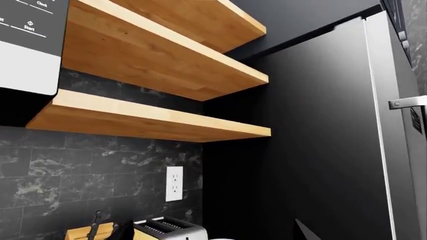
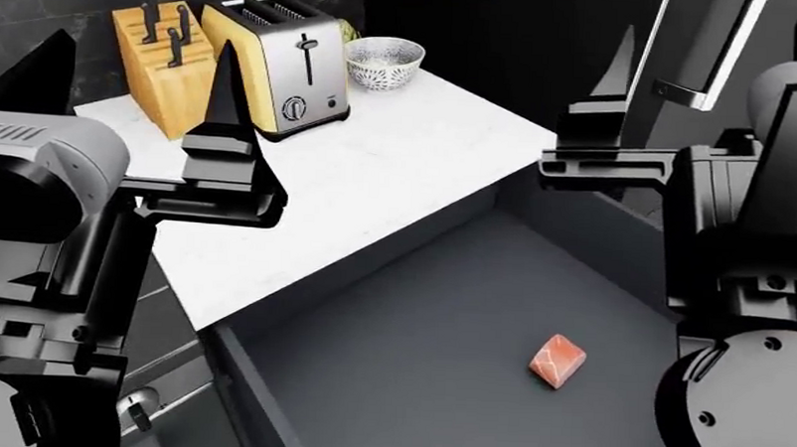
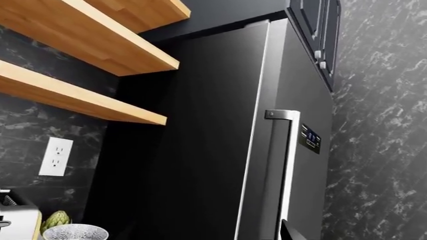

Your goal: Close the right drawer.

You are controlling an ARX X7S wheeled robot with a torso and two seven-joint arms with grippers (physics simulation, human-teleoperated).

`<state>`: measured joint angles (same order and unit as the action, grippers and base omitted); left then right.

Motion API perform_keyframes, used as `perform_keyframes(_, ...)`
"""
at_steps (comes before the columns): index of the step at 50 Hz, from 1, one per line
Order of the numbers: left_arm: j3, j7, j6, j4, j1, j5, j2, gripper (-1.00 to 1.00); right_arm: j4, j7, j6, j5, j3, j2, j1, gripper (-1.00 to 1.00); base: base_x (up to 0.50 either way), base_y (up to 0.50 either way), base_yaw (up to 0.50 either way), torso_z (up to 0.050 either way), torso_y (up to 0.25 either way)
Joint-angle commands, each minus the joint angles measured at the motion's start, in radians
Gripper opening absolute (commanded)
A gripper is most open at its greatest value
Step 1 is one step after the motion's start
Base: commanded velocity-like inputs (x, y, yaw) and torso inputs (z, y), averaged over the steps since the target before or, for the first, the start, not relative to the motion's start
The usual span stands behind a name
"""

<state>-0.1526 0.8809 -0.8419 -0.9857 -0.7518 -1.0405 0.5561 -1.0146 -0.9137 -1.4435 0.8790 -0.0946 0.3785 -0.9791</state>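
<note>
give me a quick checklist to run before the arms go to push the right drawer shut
1. Drawer open and needing a push: ok, the right drawer is pulled out wide, interior exposed.
2. Nothing sticking up over the drawer rim: ok, only a small pink food piece lies flat on the drawer floor.
3. Left gripper free: ok, raised over the white countertop, holding nothing.
4. Right gripper free: ok, raised above the drawer's far side, holding nothing.
5. Brass handle or front panel located: cannot tell, neither shows in any view.
6. Wrist views useful for contact: not ok, both face shelves and the fridge.
</note>
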Motion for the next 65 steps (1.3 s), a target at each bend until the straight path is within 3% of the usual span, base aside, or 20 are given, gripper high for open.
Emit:
perform_keyframes(1, -0.009, 0.0, 0.012, 0.002, 0.002, 0.005, 0.006, 1.0, 0.004, -0.031, 0.008, 0.034, 0.012, 0.021, 0.01, 1.0, 0.0, 0.0, 0.0, 0.0, 0.0)
perform_keyframes(10, -0.014, 0.002, 0.02, 0.002, 0.006, 0.005, 0.011, 1.0, 0.008, -0.13, -0.12, 0.234, 0.172, 0.018, -0.003, 1.0, 0.0, 0.0, 0.0, 0.0, 0.0)
perform_keyframes(21, -0.024, 0.004, 0.029, 0.002, 0.009, 0.009, 0.014, 1.0, 0.069, -0.445, -0.095, 0.622, 0.238, 0.143, 0.02, 1.0, 0.0, 0.0, 0.0, 0.0, 0.0)
perform_keyframes(28, -0.028, 0.01, 0.031, 0.002, 0.009, 0.006, 0.018, 1.0, 0.07, -0.522, -0.053, 0.716, 0.263, 0.217, 0.085, 1.0, 0.0, 0.0, 0.0, 0.0, 0.0)
perform_keyframes(38, -0.033, 0.02, 0.029, 0.006, -0.004, -0.005, 0.024, 1.0, 0.031, -0.531, 0.002, 0.75, 0.359, 0.296, 0.232, 1.0, 0.0, 0.0, 0.0, 0.0, 0.0)
perform_keyframes(48, -0.04, 0.022, 0.036, 0.006, -0.006, -0.005, 0.027, 1.0, 0.0, -0.462, 0.024, 0.688, 0.433, 0.299, 0.345, 1.0, 0.0, 0.0, 0.0, 0.0, 0.0)
perform_keyframes(55, -0.047, 0.017, 0.048, 0.008, 0.009, 0.008, 0.029, 1.0, -0.03, -0.349, 0.058, 0.567, 0.482, 0.287, 0.466, 1.0, 0.0, 0.0, 0.0, 0.0, 0.0)
perform_keyframes(65, -0.052, 0.017, 0.058, 0.009, 0.018, 0.014, 0.034, 1.0, -0.019, -0.202, 0.245, 0.322, 0.42, 0.325, 0.651, 1.0, 0.0, 0.0, 0.0, 0.0, 0.0)
